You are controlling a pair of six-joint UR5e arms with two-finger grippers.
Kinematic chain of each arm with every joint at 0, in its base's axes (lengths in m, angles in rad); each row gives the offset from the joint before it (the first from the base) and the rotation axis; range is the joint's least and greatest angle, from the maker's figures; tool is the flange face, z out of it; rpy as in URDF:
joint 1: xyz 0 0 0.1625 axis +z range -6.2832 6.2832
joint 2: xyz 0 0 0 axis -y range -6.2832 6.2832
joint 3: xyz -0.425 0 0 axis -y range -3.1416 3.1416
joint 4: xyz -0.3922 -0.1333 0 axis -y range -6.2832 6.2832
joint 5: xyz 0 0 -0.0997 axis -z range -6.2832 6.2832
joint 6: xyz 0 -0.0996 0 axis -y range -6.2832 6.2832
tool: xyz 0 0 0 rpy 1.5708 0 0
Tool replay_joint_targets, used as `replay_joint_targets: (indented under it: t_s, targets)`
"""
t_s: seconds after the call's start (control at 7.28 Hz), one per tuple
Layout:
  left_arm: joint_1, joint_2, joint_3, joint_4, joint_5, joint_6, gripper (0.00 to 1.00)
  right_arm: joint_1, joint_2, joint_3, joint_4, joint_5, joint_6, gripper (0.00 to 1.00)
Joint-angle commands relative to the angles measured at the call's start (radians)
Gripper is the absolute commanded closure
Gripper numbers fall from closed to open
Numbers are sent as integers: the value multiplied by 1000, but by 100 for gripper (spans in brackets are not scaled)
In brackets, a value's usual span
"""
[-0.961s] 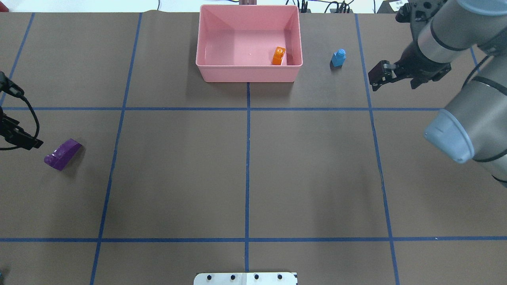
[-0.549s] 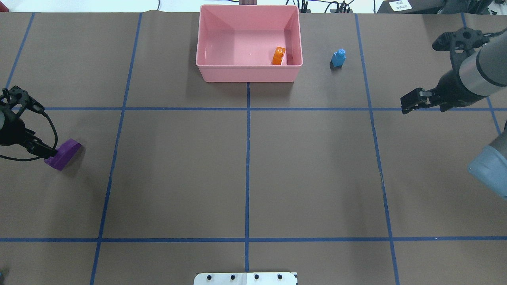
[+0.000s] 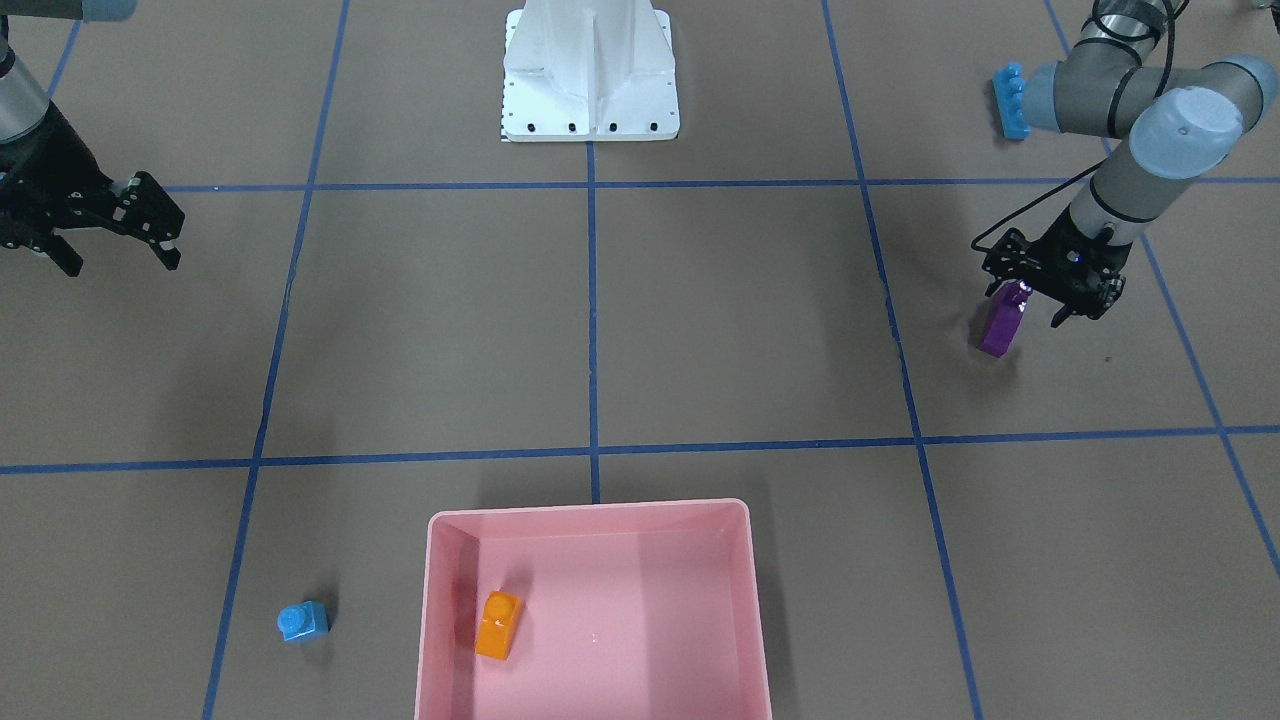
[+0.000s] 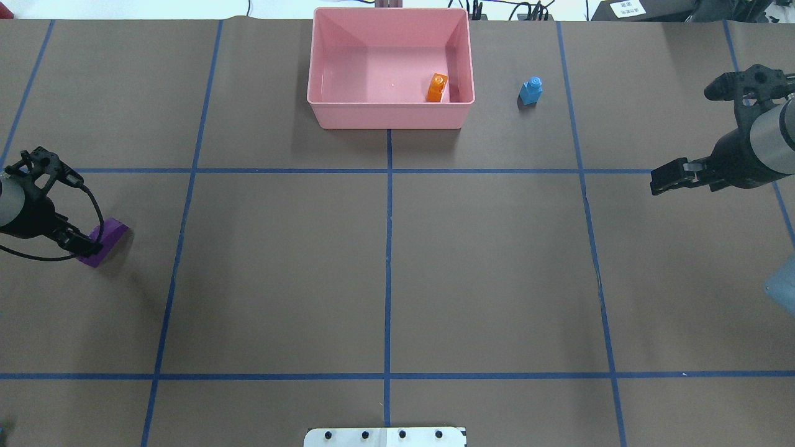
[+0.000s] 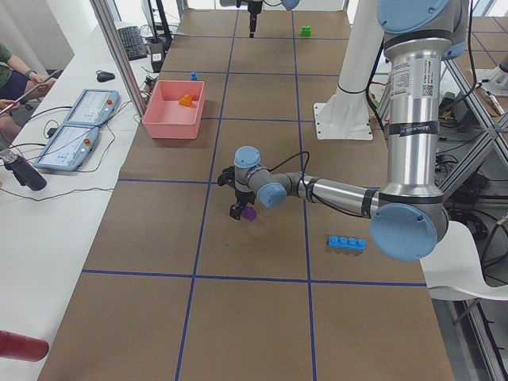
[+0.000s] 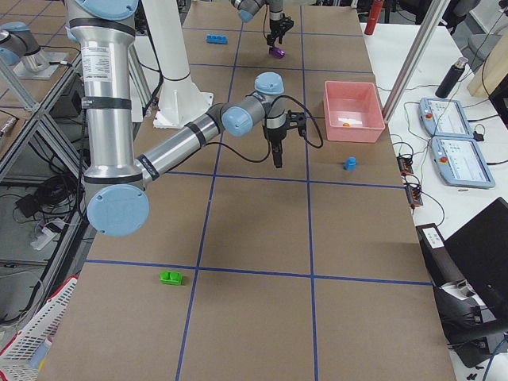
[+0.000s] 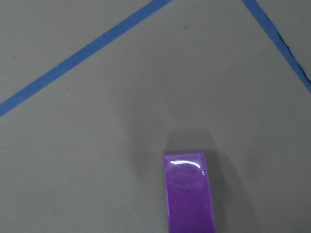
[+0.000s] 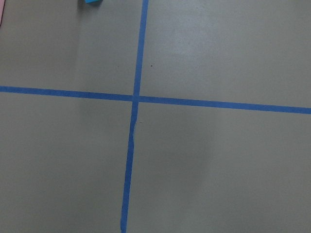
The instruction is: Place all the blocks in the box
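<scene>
At the table's left edge, the left gripper [image 4: 86, 245] hangs low over the near end of the purple block [image 4: 110, 233], which lies flat on the brown table [image 4: 279, 279] well apart from the box. Its jaws appear parted around that end and have not closed on anything.

The block looks like hard, glossy plastic: light, stiff, unlikely to break, but probably slick on its smooth faces. A pinch across its narrow width, nearer the middle than the tip, would likely hold best. An end grip risks the block swinging or slipping.

At centre, against the far edge, the pink box [image 4: 391, 118] holds the orange block [image 4: 437, 87], close to its right wall. Just outside that wall the small blue block [image 4: 530, 91] stands on the table.

At right, the right gripper [image 4: 663, 182] hovers wide open and empty above bare table.

The overhead camera misses two blocks. The long blue block [image 5: 348, 242] lies near the robot's left arm, and the green block [image 6: 171, 277] lies far out on the robot's right, both well away from the box.

The left wrist camera cuts off the purple block's lower end and shows no fingers, so contact cannot be confirmed. The block's studs are hard to make out.
</scene>
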Motion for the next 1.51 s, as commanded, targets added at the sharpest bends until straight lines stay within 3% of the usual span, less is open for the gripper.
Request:
replay_joint_targets:
  t_s: [0.0,0.41,0.55,0.69,0.82,1.1,1.37]
  targets:
    - [17,4,0,0,17,-1,51,0,-2,-2,2,0,0,0]
    - [31,5,0,3,17,-2,53,-1,1,-5,2,0,0,0]
    - [31,7,-4,4,17,-2,86,-3,3,-5,2,0,0,0]
    - [30,10,-12,4,11,-4,100,-3,7,-6,2,-5,5,0]
    - [24,16,-38,4,8,-9,100,-4,15,-9,2,-8,11,0]
    - [14,1,-143,6,17,-338,100,-5,36,-11,4,-6,13,0]
    - [13,-106,-181,6,15,-557,100,-4,82,-12,5,-6,3,1]
